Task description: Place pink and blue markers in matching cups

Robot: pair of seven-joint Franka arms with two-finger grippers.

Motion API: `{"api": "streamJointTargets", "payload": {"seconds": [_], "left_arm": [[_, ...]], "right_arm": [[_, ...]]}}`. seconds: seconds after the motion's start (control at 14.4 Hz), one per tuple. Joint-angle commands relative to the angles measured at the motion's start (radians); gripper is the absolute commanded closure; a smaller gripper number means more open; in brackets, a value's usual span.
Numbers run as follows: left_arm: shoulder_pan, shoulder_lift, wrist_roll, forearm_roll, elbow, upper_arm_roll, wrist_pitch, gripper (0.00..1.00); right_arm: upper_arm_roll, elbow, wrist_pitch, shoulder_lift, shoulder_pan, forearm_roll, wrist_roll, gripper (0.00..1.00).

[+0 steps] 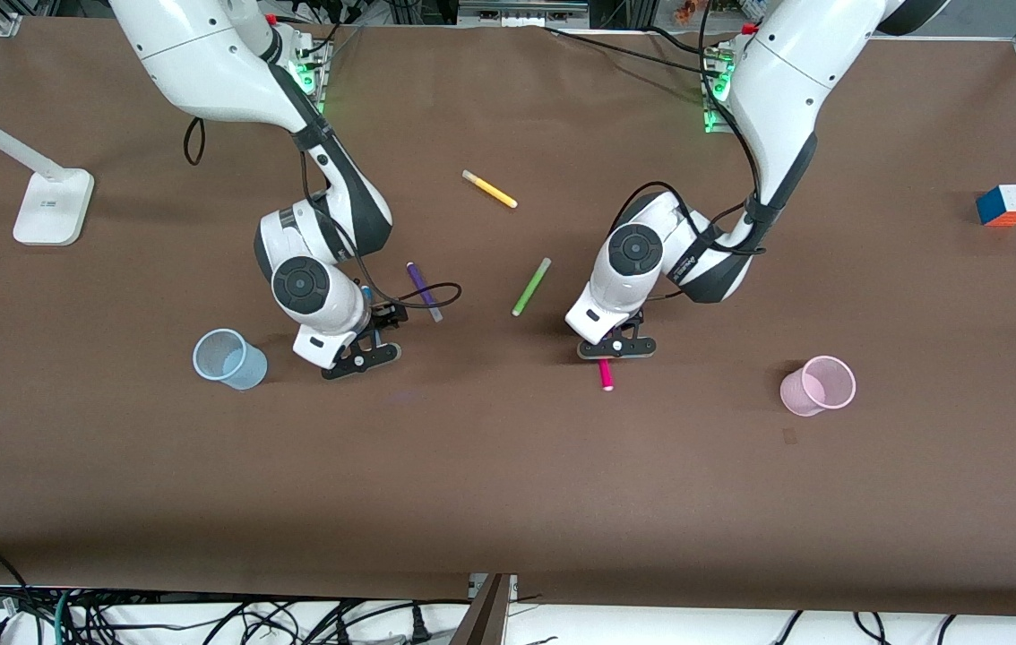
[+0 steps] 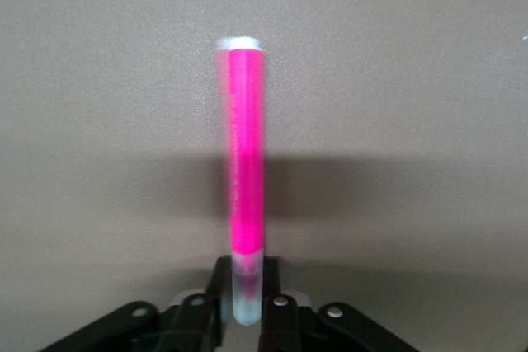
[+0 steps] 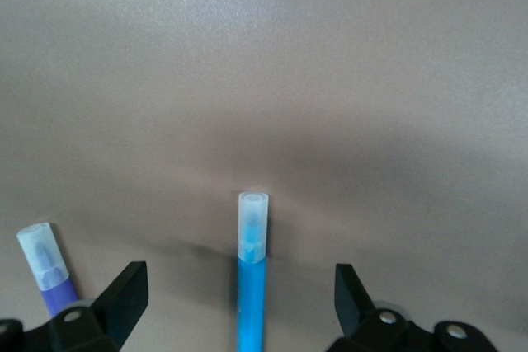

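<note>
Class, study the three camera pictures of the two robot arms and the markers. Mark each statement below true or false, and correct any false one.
1. The left gripper is shut on the pink marker. True.
2. The right gripper is shut on the blue marker. False: its fingers stand open on either side of it.
3. The pink cup holds a marker. False: it holds none.
4. The purple marker lies beside the right gripper. True.
5. The blue cup stands toward the right arm's end of the table. True.

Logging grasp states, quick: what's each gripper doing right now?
Left gripper: shut on the pink marker.
Right gripper: open, fingers either side of the blue marker, not gripping.
</note>
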Motion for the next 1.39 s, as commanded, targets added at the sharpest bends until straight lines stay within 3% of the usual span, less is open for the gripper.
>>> {"api": "streamJointTargets", "payload": {"seconds": [0.0,0.35,0.49,0.62,0.9,1.11,1.32], "left_arm": [[-0.006,-0.014,0.001,0.024,0.005,0.007,-0.013,0.92],[0.01,-0.086,0.129,0.024,0.088,0.01,-0.307,0.93],[0.01,-0.088,0.185,0.024,0.164,0.013,-0.469,0.93],[0.01,-0.088,0.266,0.031,0.232,0.022,-0.629,0.93],[0.048,-0.126,0.476,0.159,0.26,0.04,-0.793,0.95],[0.106,-0.138,0.646,0.233,0.26,0.043,-0.856,0.96],[0.229,-0.138,0.962,0.268,0.277,0.045,-0.875,0.94]], "right_arm": [[-0.01,-0.016,0.038,0.002,0.011,-0.007,-0.003,0.0],[-0.01,-0.016,0.069,0.027,0.017,-0.007,0.005,0.02],[-0.013,-0.016,0.069,0.025,0.021,-0.007,0.005,0.17],[-0.015,-0.016,0.069,0.027,0.021,-0.007,0.005,0.42],[-0.015,-0.016,0.07,0.03,0.021,-0.009,0.005,0.79],[-0.015,-0.014,0.069,0.03,0.018,-0.007,0.003,0.92],[-0.018,-0.001,0.058,-0.013,0.007,-0.007,-0.021,0.95]]}}
